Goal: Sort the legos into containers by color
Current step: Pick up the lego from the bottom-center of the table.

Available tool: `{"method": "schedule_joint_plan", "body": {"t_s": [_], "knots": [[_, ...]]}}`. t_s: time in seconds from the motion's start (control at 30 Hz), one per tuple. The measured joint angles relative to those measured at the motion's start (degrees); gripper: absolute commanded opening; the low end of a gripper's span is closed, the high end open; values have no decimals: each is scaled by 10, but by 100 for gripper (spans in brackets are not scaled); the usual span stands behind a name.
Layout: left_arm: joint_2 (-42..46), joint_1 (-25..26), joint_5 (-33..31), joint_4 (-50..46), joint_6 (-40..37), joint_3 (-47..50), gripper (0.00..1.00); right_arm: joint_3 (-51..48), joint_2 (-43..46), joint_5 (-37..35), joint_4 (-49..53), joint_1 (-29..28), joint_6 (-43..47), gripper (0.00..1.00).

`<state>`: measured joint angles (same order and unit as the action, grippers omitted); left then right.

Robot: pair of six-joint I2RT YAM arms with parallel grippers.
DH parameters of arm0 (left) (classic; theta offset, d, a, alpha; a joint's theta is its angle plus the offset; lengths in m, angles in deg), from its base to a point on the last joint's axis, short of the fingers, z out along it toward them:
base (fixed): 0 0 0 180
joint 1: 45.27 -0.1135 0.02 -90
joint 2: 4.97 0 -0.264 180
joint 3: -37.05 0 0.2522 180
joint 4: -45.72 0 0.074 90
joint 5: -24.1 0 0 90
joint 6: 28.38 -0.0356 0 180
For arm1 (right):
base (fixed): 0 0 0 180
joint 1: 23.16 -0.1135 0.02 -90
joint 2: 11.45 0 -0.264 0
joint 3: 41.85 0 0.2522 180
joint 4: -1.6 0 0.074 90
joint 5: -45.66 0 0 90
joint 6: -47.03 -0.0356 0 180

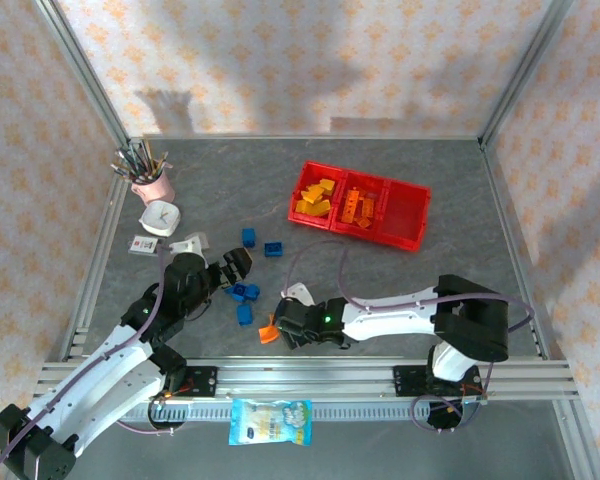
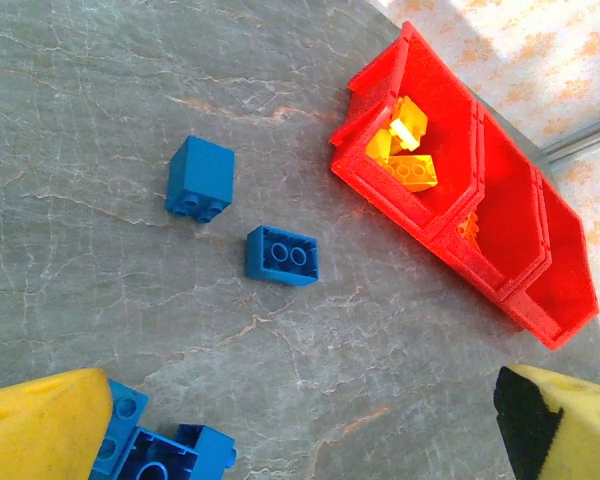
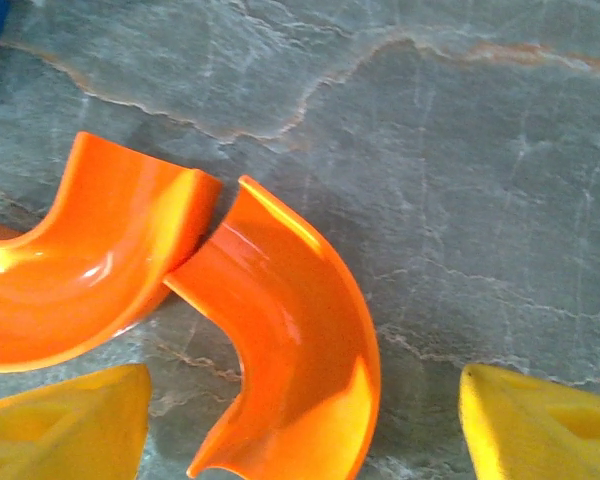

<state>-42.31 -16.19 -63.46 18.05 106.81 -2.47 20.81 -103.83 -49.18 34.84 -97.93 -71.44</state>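
Red tray (image 1: 405, 215): it sits slightly right of centre on the table (image 1: 460, 290), with three compartments side by side.
Left compartment: your yellow bricks (image 1: 315, 197) are piled here.
Middle compartment: orange bricks (image 1: 358, 208) lie here.
Right compartment: its red floor is in plain sight.
Blue bricks (image 1: 248, 237): two lie apart on the table, near and left of the tray. More sit in a cluster (image 2: 150, 450) closer to you.
Orange arcs (image 3: 290, 350): two curved pieces lie on the table end to end, touching or nearly so, left of centre near the front edge.
Left arm: it reaches forward from its base, the wrist tilted down over the blue cluster.
Left jaws: they stand wide, holding nothing. One of the yellow fingers (image 2: 40, 425) is just beside the blue cluster.
Right arm: it stretches low and leftward across the front of the table, ending over the arcs.
Right jaws: they stand wide. Its fingers (image 3: 540, 425) straddle one arc without clamping it.
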Motion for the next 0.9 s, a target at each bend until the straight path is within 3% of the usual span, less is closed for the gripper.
{"method": "schedule_joint_plan", "body": {"t_s": [0.33,0.73,0.9], "knots": [[0,0,-2,0,0,0,99,-2,-24,-18,1,-2,-12,66],[-7,0,-2,0,0,0,99,7,-33,-39,9,-3,-32,36],[-12,0,-2,0,0,0,99,8,-31,-40,9,-2,-39,34]]}}
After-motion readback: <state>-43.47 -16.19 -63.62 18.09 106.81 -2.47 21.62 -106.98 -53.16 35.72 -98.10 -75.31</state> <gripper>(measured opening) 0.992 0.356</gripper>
